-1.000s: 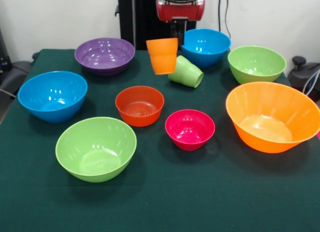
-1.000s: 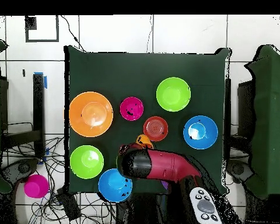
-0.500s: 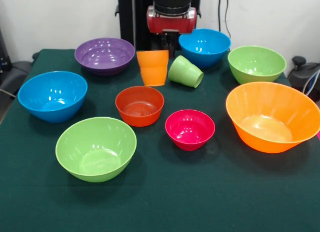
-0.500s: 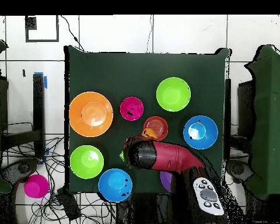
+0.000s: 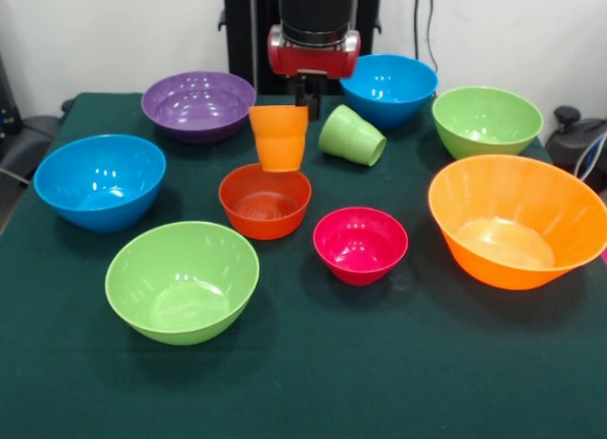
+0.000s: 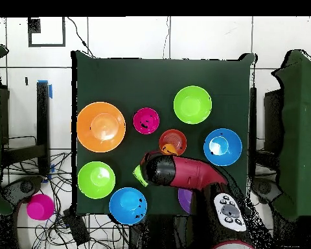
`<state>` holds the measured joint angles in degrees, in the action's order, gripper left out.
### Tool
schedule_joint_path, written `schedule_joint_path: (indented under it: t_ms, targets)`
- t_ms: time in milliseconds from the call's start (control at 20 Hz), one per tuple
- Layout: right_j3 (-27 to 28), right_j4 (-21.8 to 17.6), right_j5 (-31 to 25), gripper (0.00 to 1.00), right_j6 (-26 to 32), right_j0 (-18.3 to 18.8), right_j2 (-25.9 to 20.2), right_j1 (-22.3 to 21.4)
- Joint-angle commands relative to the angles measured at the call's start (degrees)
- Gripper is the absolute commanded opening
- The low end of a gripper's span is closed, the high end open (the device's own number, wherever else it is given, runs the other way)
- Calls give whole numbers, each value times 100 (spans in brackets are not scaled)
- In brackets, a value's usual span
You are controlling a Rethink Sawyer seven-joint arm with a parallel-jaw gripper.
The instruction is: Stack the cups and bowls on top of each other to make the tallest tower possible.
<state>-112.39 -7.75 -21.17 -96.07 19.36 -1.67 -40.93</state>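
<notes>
While upright on green cloth: eight bowls (image 5: 265, 199) (two cups (image 5: 279, 137) behind).

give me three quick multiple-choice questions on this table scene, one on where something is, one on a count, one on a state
1. Where is the orange cup?
A. inside the purple bowl
B. at the small red-orange bowl's far rim
C. on the magenta bowl

2. How many blue bowls are on the table?
A. one
B. two
C. four

3. How does the light green cup lie?
A. on its side
B. upright
C. stacked in a bowl

Answers:
1. B: the cup's base meets that bowl's back edge, under the gripper.
2. B: one blue bowl at the left, another blue bowl at the back.
3. A: its mouth faces sideways on the cloth.
</notes>
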Motion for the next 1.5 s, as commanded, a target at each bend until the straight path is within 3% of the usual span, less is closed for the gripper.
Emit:
schedule_joint_path:
  t_ms: [50,900,1500]
  targets:
    - [280,114,462,0,-1147,-299,91,339]
    - [799,256,1123,0,-1410,-496,432,1130]
    - [1784,406,21,0,-895,-294,-106,905]
